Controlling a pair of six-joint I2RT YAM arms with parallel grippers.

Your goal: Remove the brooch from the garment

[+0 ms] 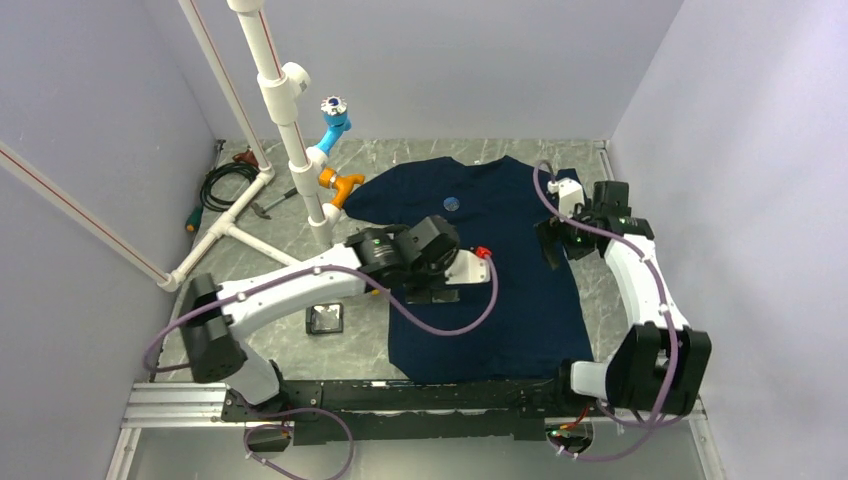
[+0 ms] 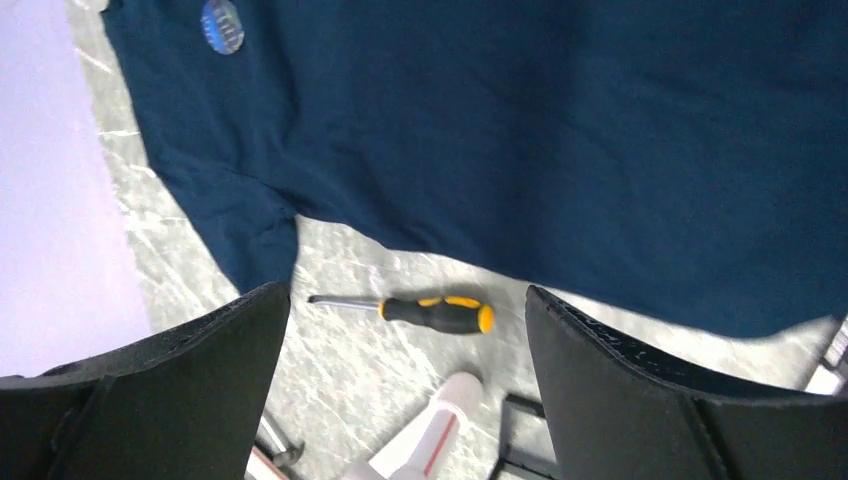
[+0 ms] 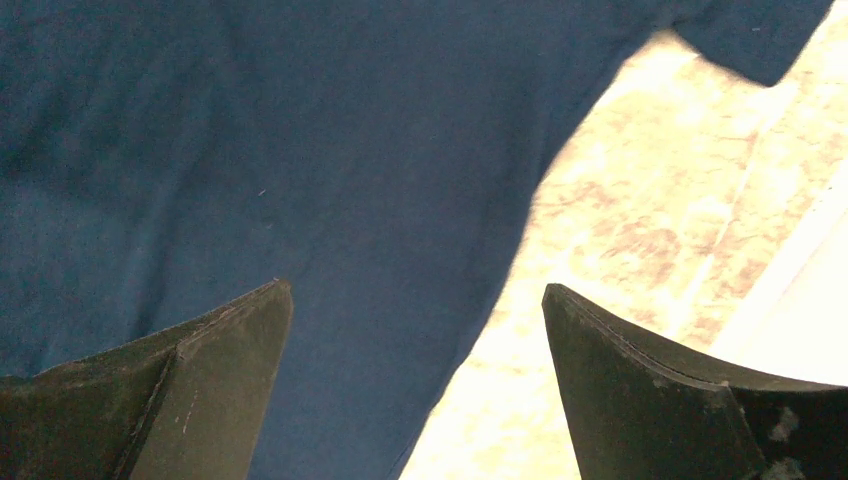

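Note:
The garment (image 1: 500, 290) is a navy T-shirt lying flat on the marbled table. The brooch (image 1: 452, 201), a small round blue-grey disc, sits on its chest near the collar. In the left wrist view the brooch (image 2: 222, 25) is at the top left, far from the fingers, on the shirt (image 2: 550, 130). My left gripper (image 1: 432, 292) (image 2: 405, 295) is open and empty, held above the shirt's left side. My right gripper (image 1: 553, 243) (image 3: 416, 286) is open and empty over the shirt's right edge (image 3: 250, 150).
A black-and-orange screwdriver (image 2: 440, 313) lies on the table beside the shirt's left edge. A white PVC pipe frame (image 1: 285, 110) with a light-blue fitting (image 1: 335, 120) and an orange fitting (image 1: 342, 185) stands at the back left. A black square object (image 1: 325, 320) lies near the left arm.

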